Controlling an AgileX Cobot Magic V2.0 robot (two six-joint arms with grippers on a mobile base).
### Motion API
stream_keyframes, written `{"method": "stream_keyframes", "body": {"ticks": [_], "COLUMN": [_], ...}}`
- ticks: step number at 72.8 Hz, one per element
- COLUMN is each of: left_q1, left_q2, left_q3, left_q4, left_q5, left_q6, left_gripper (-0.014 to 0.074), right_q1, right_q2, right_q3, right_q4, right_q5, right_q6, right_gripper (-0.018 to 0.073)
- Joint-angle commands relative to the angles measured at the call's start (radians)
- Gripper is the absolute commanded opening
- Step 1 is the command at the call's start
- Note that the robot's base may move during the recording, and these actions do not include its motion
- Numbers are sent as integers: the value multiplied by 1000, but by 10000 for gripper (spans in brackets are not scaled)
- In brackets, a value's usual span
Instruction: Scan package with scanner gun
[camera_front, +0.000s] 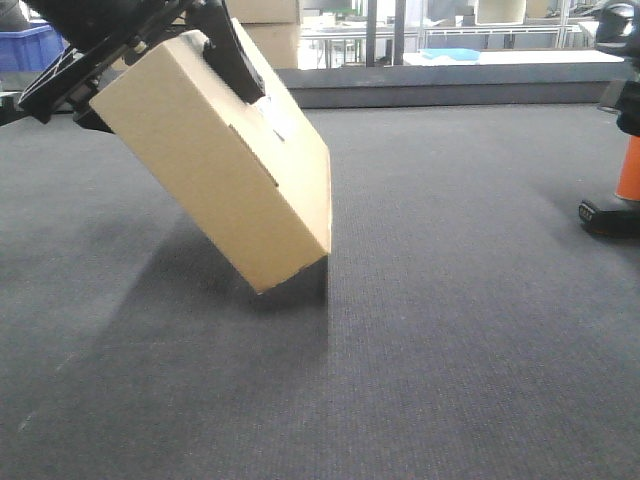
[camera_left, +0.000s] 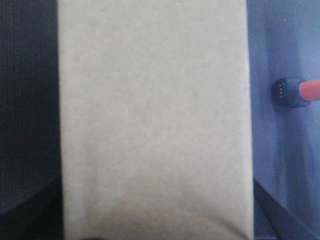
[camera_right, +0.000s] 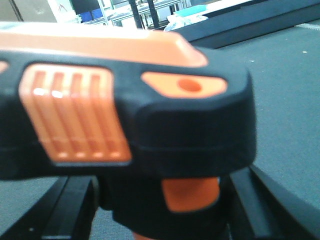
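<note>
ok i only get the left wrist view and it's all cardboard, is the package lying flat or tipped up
Observer: Tipped up. The left gripper holds the package by its upper end; one lower corner is down by the grey carpet.
Operator: any label showing
Observer: A small white patch on its upper face, beside the gripper finger; too small to read.
Operator: and the scanner gun
Observer: The scanner gun stands on its black base at far right, with a finger of the right gripper on each side.
</note>
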Motion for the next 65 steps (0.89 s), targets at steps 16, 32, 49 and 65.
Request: {"method": "stream_keyframes", "body": {"ticks": [16,32,49,65], "left_q1": [-6,-6,-6,-6], "left_q2": [-3,-3,-3,-3], "left_q3": [-1,-1,-1,-1], "left_q4": [-5,-8,-37,-37], "left_q5": [-3,1,7,5], "left_q6": [0,0,0,0], "left_gripper": [-111,-111,-111,-111], "right_q1": [-4,-4,-4,-4], "right_q2": [-3,-85,-246,-323], "right_q3": [-5,-5,-5,-5], "right_q4": [-2,-45,-45,-45], "right_q5": [-58,-33,184,278], "right_q6": [-1,-124,-483,-712], "right_gripper": [-100,-162,-162,-162]}}
